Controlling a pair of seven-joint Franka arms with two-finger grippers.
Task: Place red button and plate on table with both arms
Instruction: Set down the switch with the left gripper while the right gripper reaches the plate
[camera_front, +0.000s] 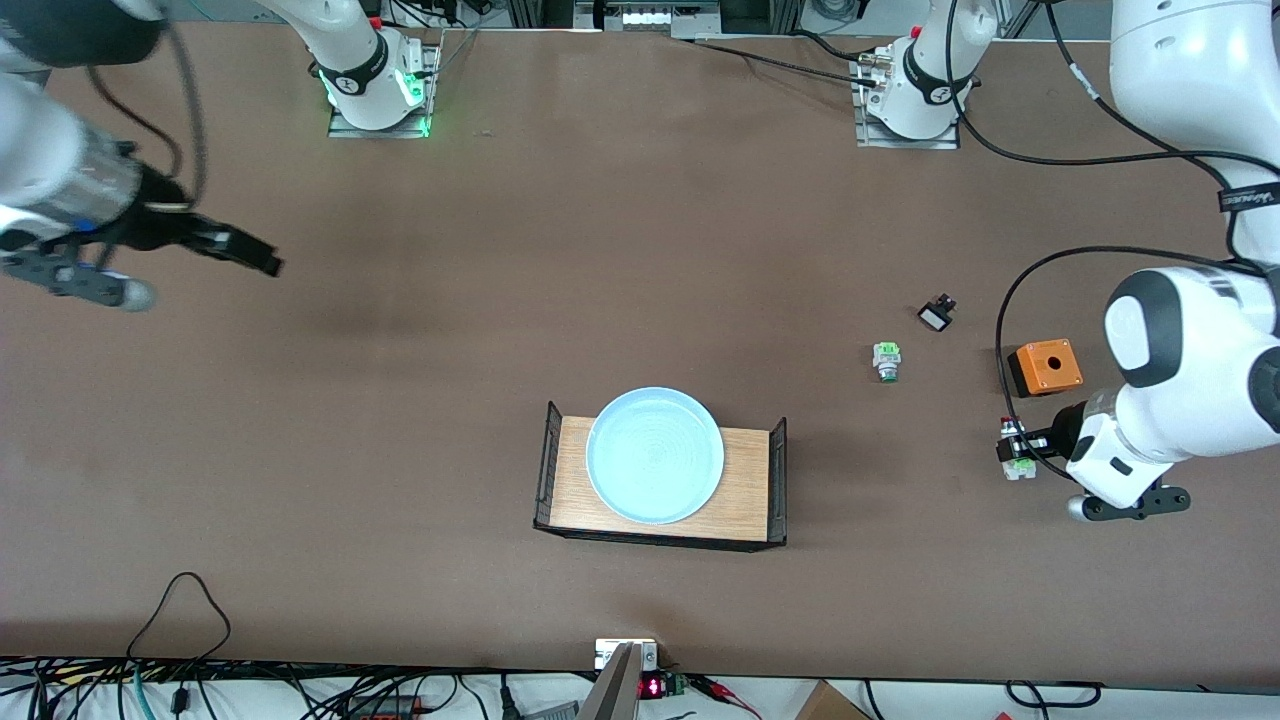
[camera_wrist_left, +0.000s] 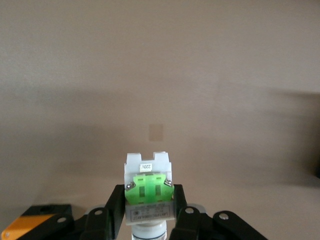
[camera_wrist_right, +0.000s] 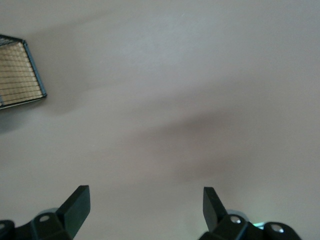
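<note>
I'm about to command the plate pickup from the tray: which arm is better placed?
The right arm. Its hand is open and holds nothing, over bare table toward its own end. The left hand is shut on the red button. The plate lies on the wooden tray.

The red button (camera_front: 1017, 452), with a white-and-green block body (camera_wrist_left: 149, 190), is clamped between the fingers of the left hand (camera_front: 1030, 445) over the worktop (camera_front: 400, 400), toward the left arm's end. The plate (camera_front: 655, 456), round and pale blue with a shallow raised rim, lies flat on a wooden tray (camera_front: 750, 480) near the front camera, mid-worktop.
</note>
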